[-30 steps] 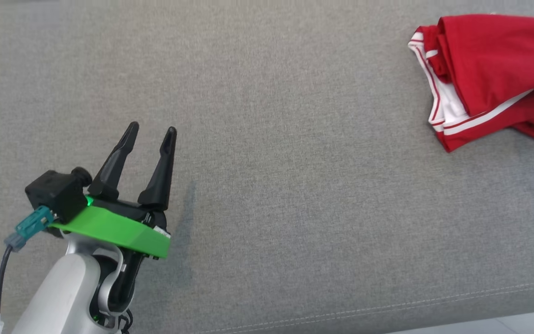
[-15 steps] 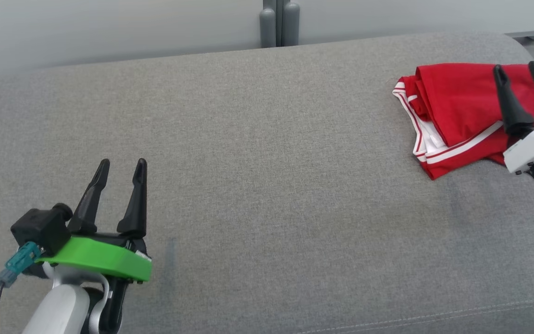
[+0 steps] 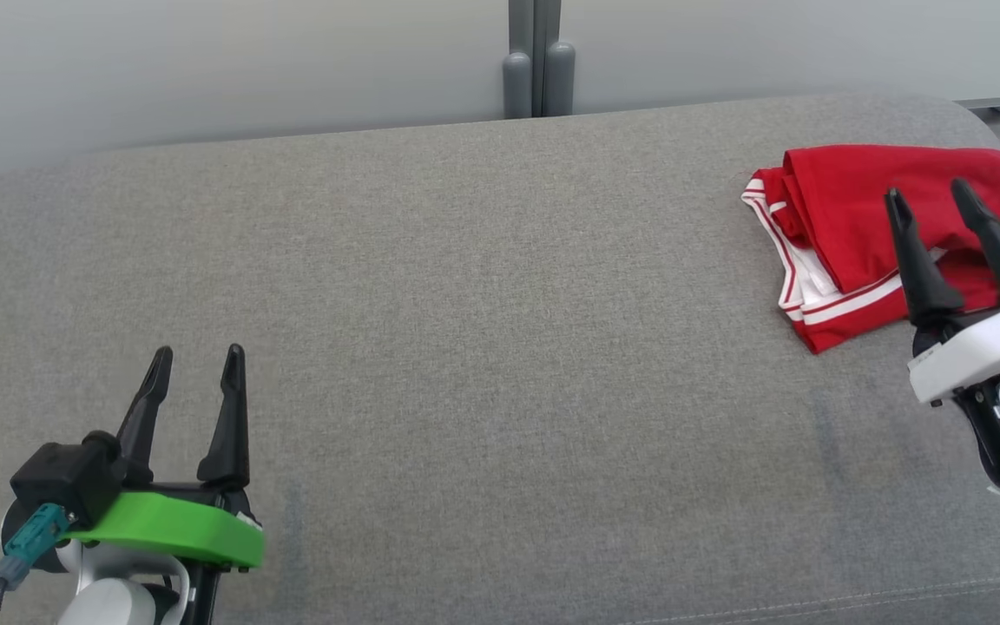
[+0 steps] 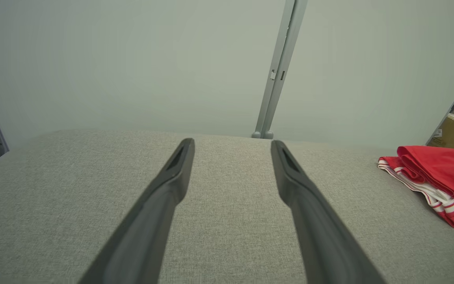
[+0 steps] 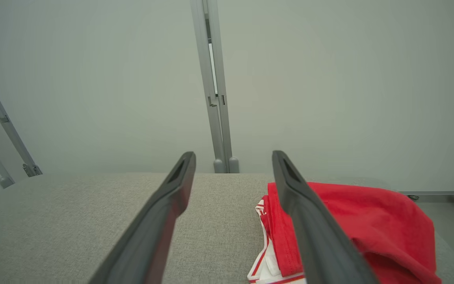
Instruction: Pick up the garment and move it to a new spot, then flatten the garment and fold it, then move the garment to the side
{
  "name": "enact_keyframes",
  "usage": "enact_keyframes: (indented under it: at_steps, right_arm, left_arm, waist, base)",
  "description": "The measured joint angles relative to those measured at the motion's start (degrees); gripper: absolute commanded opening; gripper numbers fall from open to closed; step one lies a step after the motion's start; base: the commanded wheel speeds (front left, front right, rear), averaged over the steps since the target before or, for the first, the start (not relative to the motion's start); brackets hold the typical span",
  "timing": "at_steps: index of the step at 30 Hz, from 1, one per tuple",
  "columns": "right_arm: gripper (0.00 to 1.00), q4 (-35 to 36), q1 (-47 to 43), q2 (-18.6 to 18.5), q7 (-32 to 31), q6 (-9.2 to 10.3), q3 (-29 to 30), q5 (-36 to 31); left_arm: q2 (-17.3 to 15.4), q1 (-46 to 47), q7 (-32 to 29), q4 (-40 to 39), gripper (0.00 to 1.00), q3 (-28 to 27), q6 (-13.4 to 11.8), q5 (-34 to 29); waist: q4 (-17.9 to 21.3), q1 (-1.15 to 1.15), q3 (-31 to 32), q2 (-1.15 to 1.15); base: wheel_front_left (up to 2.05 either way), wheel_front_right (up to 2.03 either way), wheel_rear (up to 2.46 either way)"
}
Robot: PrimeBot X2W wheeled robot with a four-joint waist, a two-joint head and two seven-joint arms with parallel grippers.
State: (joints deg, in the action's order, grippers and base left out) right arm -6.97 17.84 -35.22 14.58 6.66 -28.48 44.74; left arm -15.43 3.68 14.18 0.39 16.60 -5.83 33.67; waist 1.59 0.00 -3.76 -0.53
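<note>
The garment (image 3: 856,217), red with white striped trim, lies bunched and loosely folded on the grey fabric surface (image 3: 483,286), close to its far right corner, with the white-edged hem turned toward the middle of the surface. The right gripper (image 3: 927,191), which wears a white collar (image 3: 977,347), sits by the right edge on the near side of the garment. Its two dark fingers are spread wide with nothing between them, and their tips overlap the red cloth in the head view. The right wrist view shows the garment (image 5: 369,221) under and beyond one finger (image 5: 313,221), but whether that finger touches the cloth cannot be told. The left gripper (image 3: 198,351), with a green collar (image 3: 170,529), is over the near left corner, well apart from the garment. Its fingers are also spread wide and empty, and they point toward the far edge. In the left wrist view the garment (image 4: 440,173) lies far off toward the right. Behind the far edge stands a pale wall with a grey post (image 3: 537,61).
</note>
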Motion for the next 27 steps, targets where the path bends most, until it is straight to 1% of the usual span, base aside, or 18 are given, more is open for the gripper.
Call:
enact_keyframes:
  at_steps: [3,10,20,27]
  right_arm:
    - [1.00,1.4,-2.9,0.7,0.0,0.41,1.0,-1.2]
    - [1.00,4.5,-6.8,2.1,0.0,0.51,5.4,-4.5]
    - [1.00,6.0,-12.3,4.0,0.0,0.51,11.6,-7.3]
    - [1.00,7.5,-15.0,5.6,0.0,0.51,14.2,-9.5]
  left_arm:
    - [0.3,-0.8,0.0,-0.5,1.00,0.0,0.0,-0.1]
    - [0.3,-1.5,0.0,-1.1,1.00,-0.5,-0.3,-2.7]
    - [1.6,-2.6,0.1,-2.4,1.00,-1.3,-0.3,-3.7]
    - [2.0,-2.7,0.1,-2.9,1.00,-1.6,-0.8,-4.0]
  waist:
    - [-0.1,0.00,0.0,0.00]
    - [-0.2,0.00,0.0,0.00]
    - [-0.6,0.00,-0.1,0.00]
    - [-0.8,0.00,-0.2,0.00]
  base:
    - [0.00,0.00,0.00]
    - [0.00,0.00,0.00]
    - [0.00,0.00,0.00]
    - [0.00,0.00,0.00]
